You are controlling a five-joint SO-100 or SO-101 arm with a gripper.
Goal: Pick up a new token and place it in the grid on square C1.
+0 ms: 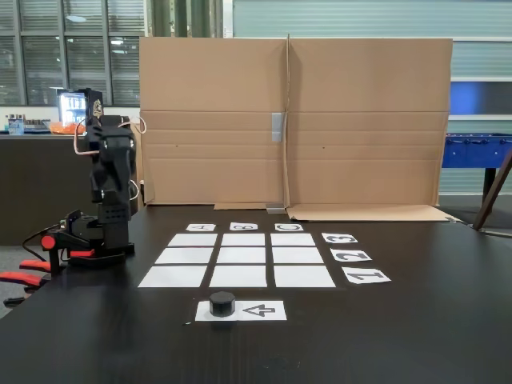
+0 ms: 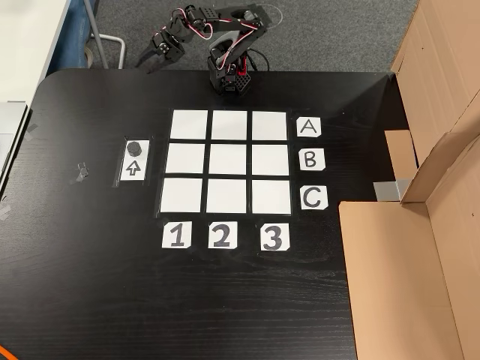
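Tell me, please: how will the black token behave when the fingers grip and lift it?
The token looks squat and rigid, so it probably will not tip or bend. Its round side may slip between flat fingers. Standing flat on the arrow sheet, it is unlikely to roll.

We see a matt black desk (image 2: 90,300) with a faint wood grain, carrying a grid (image 2: 228,161) of smooth white paper squares and paper labels (image 2: 310,159). The token (image 1: 222,303) looks like dull black plastic on a white paper sheet (image 1: 262,310). The arm (image 1: 110,188) is black plastic; rough brown cardboard (image 1: 360,120) stands behind.
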